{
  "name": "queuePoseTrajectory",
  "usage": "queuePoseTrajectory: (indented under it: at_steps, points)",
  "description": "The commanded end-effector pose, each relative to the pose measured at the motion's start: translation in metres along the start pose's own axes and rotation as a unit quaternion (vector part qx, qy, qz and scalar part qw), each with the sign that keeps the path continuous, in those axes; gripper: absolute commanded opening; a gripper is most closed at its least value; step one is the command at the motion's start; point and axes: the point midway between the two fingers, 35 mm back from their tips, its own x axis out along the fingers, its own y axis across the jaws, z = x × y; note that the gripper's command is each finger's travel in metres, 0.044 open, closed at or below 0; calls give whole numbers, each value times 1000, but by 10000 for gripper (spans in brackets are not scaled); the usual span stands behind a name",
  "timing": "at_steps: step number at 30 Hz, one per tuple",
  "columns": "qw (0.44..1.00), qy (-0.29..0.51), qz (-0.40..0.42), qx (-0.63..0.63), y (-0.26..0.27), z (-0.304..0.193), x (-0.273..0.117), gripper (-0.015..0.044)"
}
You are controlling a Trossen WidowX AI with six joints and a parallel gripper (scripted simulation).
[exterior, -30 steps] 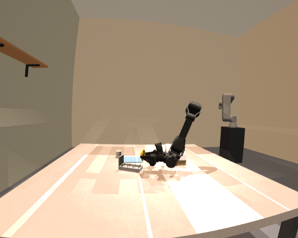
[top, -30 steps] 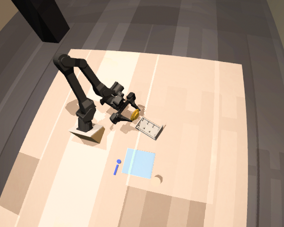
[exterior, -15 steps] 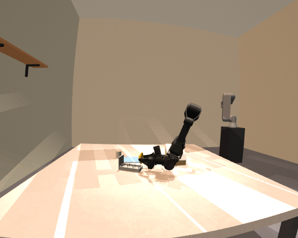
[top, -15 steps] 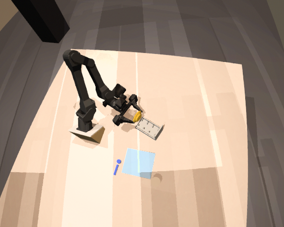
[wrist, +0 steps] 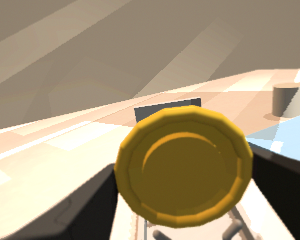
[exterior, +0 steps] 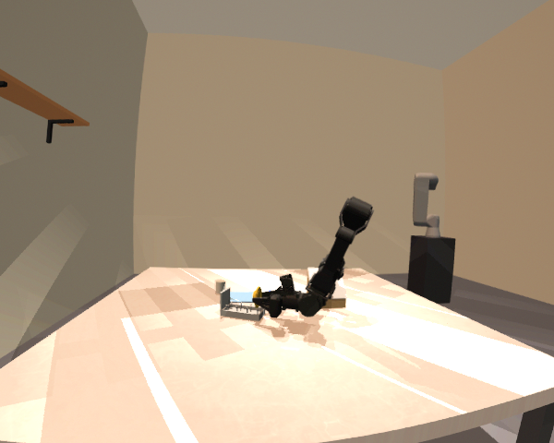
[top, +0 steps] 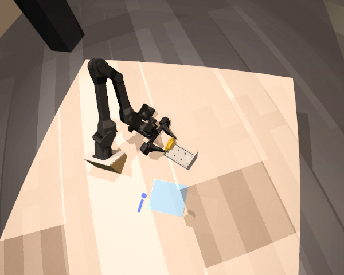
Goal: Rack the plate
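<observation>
The yellow plate [top: 169, 144] [exterior: 257, 294] [wrist: 182, 172] stands about upright, its face toward the wrist camera. My gripper [top: 171, 144] [wrist: 180, 162] is shut on it, with a dark finger at either side edge. The grey dish rack [top: 193, 160] [exterior: 225, 301] [wrist: 149, 113] lies on the table, with a tall wall at its far end and short pegs rising from its floor. The plate is at the rack's end nearest the arm, opposite the tall wall. The plate hides much of the rack in the wrist view; whether its lower edge touches the rack I cannot tell.
A light blue square [top: 166, 196] [exterior: 241, 296] [wrist: 290, 145] lies beside the rack. A tan-grey cylinder [top: 189, 219] [exterior: 219, 286] [wrist: 288, 100] stands past it. A small blue spoon-like item [top: 140, 205] lies on the square's other side.
</observation>
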Motion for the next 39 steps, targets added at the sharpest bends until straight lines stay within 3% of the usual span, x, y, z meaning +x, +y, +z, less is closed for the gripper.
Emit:
queuePoseTrajectory:
  at_steps: [1, 31, 39]
  points:
    - [1000, 0, -2, -4, -3, -2, 6, 0]
    - [1000, 1, 2, 5, -5, -14, 14, 0]
    - [1000, 0, 2, 6, -5, -14, 14, 210]
